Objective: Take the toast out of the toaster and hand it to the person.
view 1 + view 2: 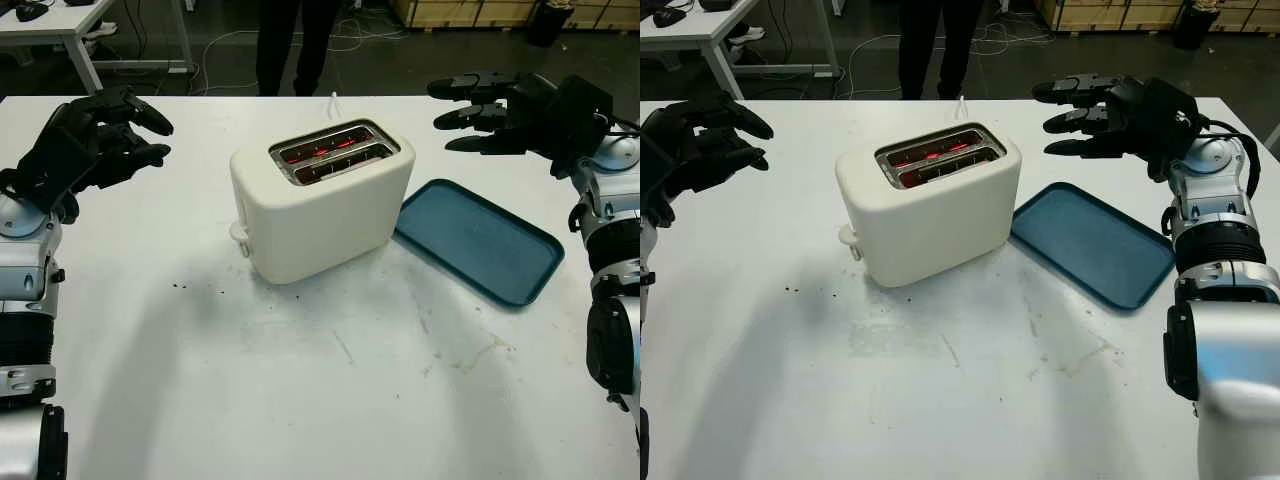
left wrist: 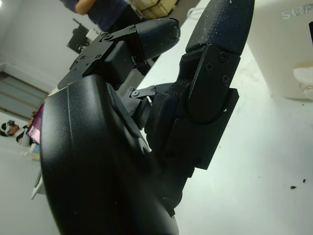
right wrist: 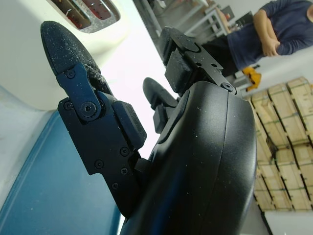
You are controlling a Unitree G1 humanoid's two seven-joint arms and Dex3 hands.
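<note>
Both hands, left and right, hover open beside the toaster; its slots glow, contents unclear.

The cream two-slot toaster stands upright at the white table's middle, turned at an angle, both slots glowing red inside, its lever knob on the end facing the left hand.

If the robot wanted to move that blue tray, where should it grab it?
Probably by the long edge nearest the right hand, coming from the robot's right. The blue tray lies flat and shallow on the table, so only its raised rim offers purchase. Its other end sits close to the toaster, leaving little room there. The left hand is across the toaster.
</note>
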